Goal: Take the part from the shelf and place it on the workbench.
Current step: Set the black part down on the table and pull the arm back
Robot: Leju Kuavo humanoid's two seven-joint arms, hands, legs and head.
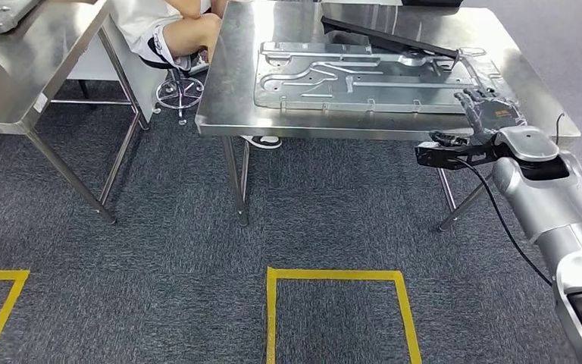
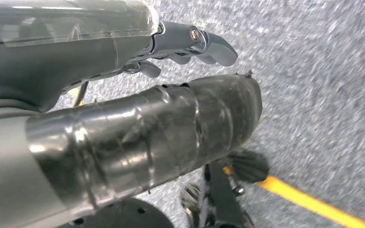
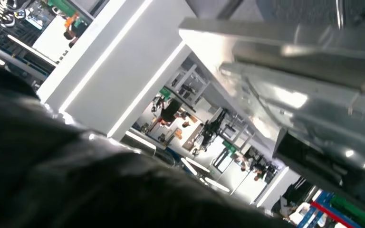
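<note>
A: Start at your right hand (image 1: 489, 110). It sits at the near right corner of the counter (image 1: 288, 125), fingers up and somewhat apart, at the edge of the metal plate (image 1: 364, 76). Touching or just short of it? You cannot tell from the head view, and the right wrist view does not settle it.

B: And the left hand (image 2: 190, 45)?

A: Hanging over the carpet, fingers loosely bent, nothing in it.

B: Where is the part?

A: The plate lies flat on the counter, with a dark bar (image 1: 390, 38) resting slantwise on its far side. It looks already set down, so the task seems nearly done.

B: Handling notes?

A: Judged only: stamped sheet metal, stiff, fairly heavy, smooth and likely slippery, edges possibly sharp. If you shift it, take it by the near rim at the corner, not the ribbed middle. The bar may slide off.

B: Surroundings?

A: A person sits on a stool (image 1: 178, 87) to the left of the counter.
</note>
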